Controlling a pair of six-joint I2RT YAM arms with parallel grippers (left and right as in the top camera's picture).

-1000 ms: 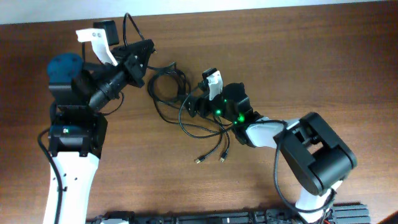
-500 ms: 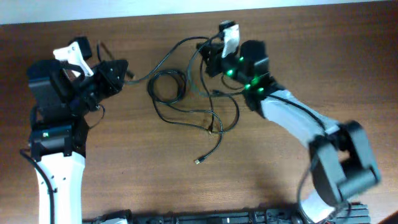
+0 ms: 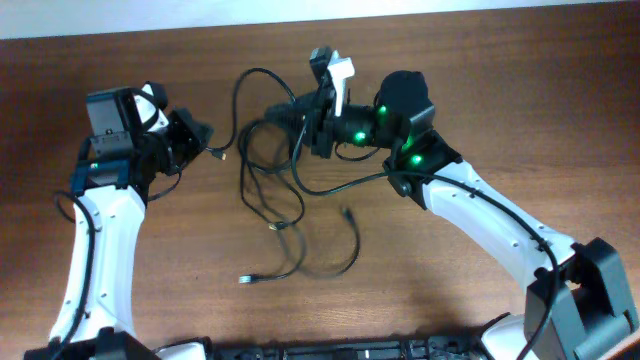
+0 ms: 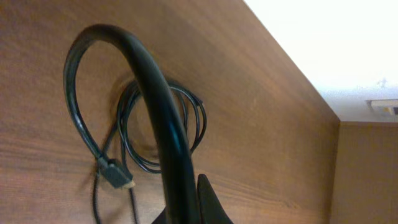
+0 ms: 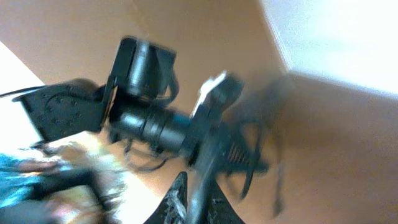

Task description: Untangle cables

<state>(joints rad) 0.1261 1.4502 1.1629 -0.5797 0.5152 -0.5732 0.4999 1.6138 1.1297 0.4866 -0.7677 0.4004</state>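
The cables (image 3: 268, 160) lie as thin black loops across the middle of the brown table, with plug ends at the lower left (image 3: 245, 279) and in the middle (image 3: 347, 213). My left gripper (image 3: 197, 135) is shut on one cable, whose short end with a plug (image 3: 215, 153) sticks out to the right. In the left wrist view that cable (image 4: 158, 106) runs up from the gripper (image 4: 186, 208), arcs over and ends in a plug (image 4: 115, 174) beside a coil (image 4: 163, 127). My right gripper (image 3: 315, 125) is shut on another cable (image 5: 200, 183) at the top of the tangle; that view is blurred.
The table's far edge (image 3: 500, 12) meets a white wall at the top. The left arm (image 5: 149, 121) shows across the right wrist view. A dark rail (image 3: 350, 350) runs along the near edge between the arm bases.
The right gripper has closed on a cable and swung up, then left. The left gripper has drawn its cable down. The loops have spread out and the loose plug ends slid left.
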